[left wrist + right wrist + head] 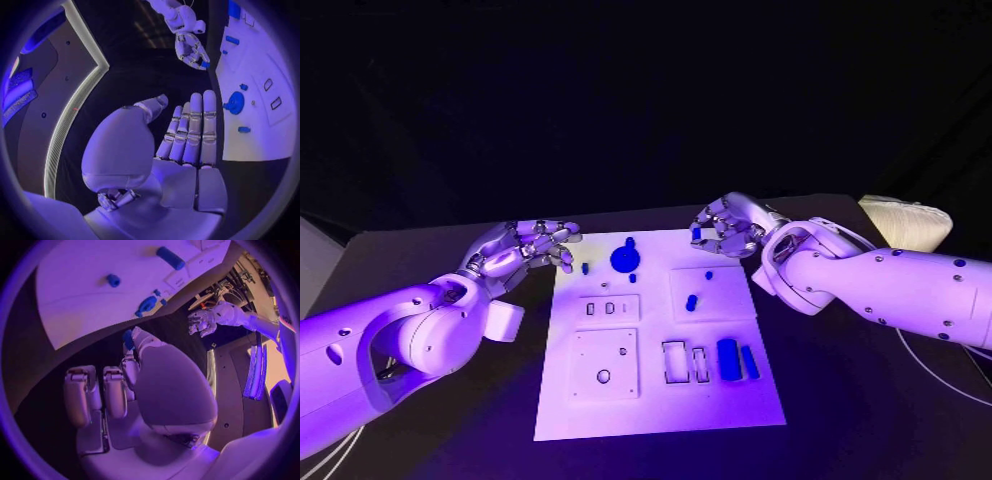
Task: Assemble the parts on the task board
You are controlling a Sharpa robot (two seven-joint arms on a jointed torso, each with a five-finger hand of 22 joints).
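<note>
The white task board (pixel 661 405) lies in the middle of the table. My right hand (pixel 730 228) hovers over its far right corner and pinches a small blue part (pixel 697 233) at its fingertips; the same small blue part (pixel 128 339) peeks out beside the thumb, and again (pixel 205 64) under the right hand (pixel 190 50). My left hand (pixel 538 243) is at the far left corner, fingers (pixel 194 127) stretched out, holding nothing. A round blue part (pixel 626 258) sits on the board's far edge between the hands.
Small blue parts (pixel 584 268) (pixel 708 274) (pixel 691 302) lie on the board's far half. Two long blue parts (pixel 728 355) (pixel 750 362) lie beside rectangular slots (pixel 675 360) near the right edge. A pale object (pixel 906 215) sits at the table's far right.
</note>
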